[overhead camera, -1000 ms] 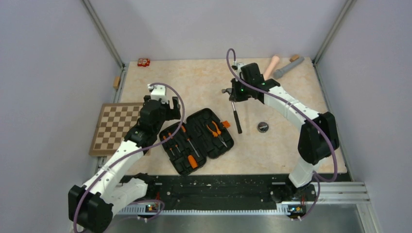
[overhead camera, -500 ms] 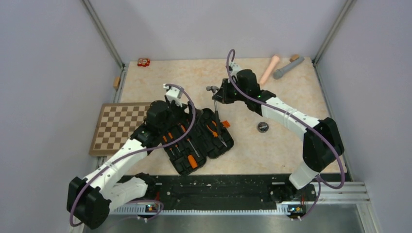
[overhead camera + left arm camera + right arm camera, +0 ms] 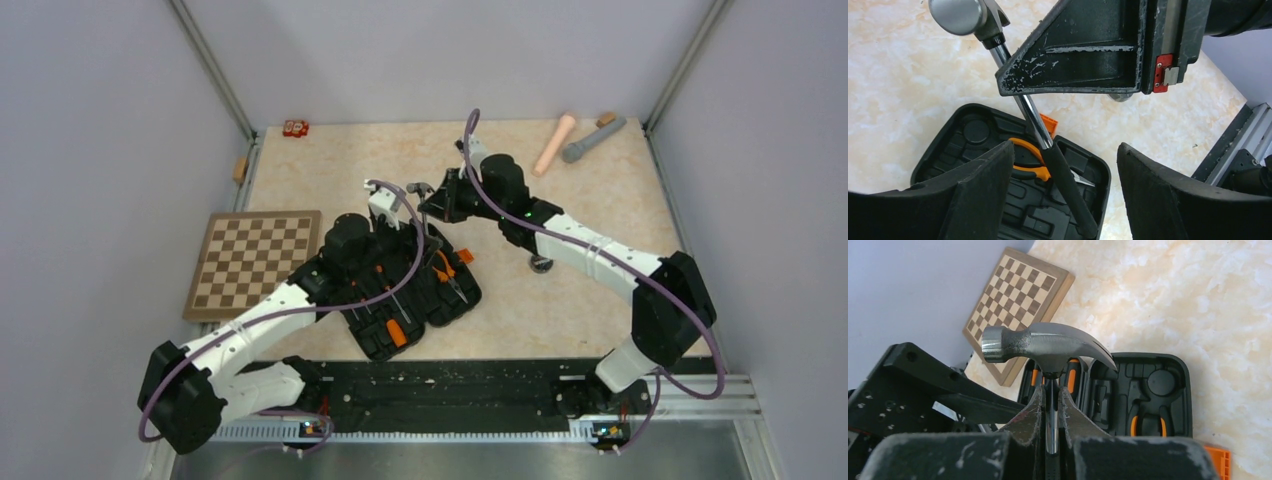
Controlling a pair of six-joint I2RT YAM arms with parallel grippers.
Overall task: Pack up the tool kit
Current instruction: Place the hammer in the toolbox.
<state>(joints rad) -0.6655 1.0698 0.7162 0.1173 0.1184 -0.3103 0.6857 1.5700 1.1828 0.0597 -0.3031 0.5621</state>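
From above, the open black case [image 3: 425,305] sits near the front of the tabletop [image 3: 600,200], left tool [image 3: 400,232] over its far edge. Left wrist cam: its fingers [image 3: 983,195] are spread wide, hammer [image 3: 1030,112] shaft slanting between them above the pliers [image 3: 1034,172]. Right wrist cam: right tool [image 3: 1051,392] pinching the hammer just under its head.

1 hammer [image 3: 1045,347] over case [image 3: 973,135], chessboard [image 3: 252,262] left.

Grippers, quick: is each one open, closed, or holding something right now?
Left gripper: open, gripping nothing.
Right gripper: closed on the hammer, just below its head.
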